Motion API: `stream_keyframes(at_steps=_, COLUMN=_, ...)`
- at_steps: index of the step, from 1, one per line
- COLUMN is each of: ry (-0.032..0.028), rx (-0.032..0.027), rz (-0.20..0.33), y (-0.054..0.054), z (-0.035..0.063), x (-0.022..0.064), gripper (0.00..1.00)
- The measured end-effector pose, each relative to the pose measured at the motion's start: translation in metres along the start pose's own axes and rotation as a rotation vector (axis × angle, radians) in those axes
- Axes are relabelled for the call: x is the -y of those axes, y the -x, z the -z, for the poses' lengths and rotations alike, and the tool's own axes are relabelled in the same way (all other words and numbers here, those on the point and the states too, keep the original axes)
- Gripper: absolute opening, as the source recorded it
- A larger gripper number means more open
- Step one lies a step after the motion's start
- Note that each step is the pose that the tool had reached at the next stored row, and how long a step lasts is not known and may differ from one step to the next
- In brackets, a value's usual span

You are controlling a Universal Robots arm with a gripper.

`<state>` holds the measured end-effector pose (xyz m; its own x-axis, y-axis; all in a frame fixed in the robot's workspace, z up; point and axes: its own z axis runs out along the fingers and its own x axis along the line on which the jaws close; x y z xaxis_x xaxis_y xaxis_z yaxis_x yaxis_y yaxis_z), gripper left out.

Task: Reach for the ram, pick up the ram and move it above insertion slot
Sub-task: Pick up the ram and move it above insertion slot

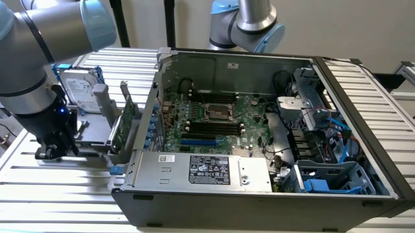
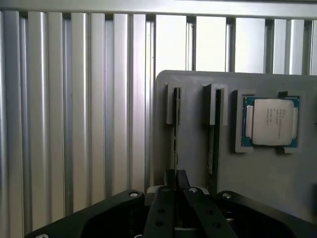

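- So, from the wrist view the gripper (image 2: 176,174) is down on the grey holder (image 2: 193,148), jaws clenched onto the top edge of the ram (image 2: 176,124). I'm fairly sure it's a real pinch, but the stick is edge-on and very thin from here.
- The ram stands upright in its holder slot, not lifted out.
- The neighbouring slot holds a second dark stick (image 2: 213,139), just beside the one I'm on.
- Past that, a processor chip (image 2: 271,121) lies flat in its own recess on the same holder.
- The holder sits on the slatted aluminium table (image 2: 74,124).
- In the exterior view, the hard drive (image 1: 81,94) with blue rails stands just behind my arm.
- The green expansion card (image 1: 128,124) stands upright between the holder and the open computer case (image 1: 259,204), close against the case wall.
- The black memory slots (image 1: 211,127) are on the board inside the case, well apart from the gripper, towards the exterior view's right.
- A second arm (image 1: 253,22) hangs behind the case's far wall.
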<state>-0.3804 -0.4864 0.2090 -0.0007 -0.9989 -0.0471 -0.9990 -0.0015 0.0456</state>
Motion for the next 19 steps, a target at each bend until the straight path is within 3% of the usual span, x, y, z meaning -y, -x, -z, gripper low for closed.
stream_keyframes(at_steps=10, ry=0.0122, rx=0.0026, rz=0.000, y=0.001, z=0.0154, x=0.0020, gripper=0.13)
stream_keyframes(at_steps=19, ry=0.0162, rx=0.0057, rz=-0.001, y=0.001, z=0.0530, x=0.0037, gripper=0.13)
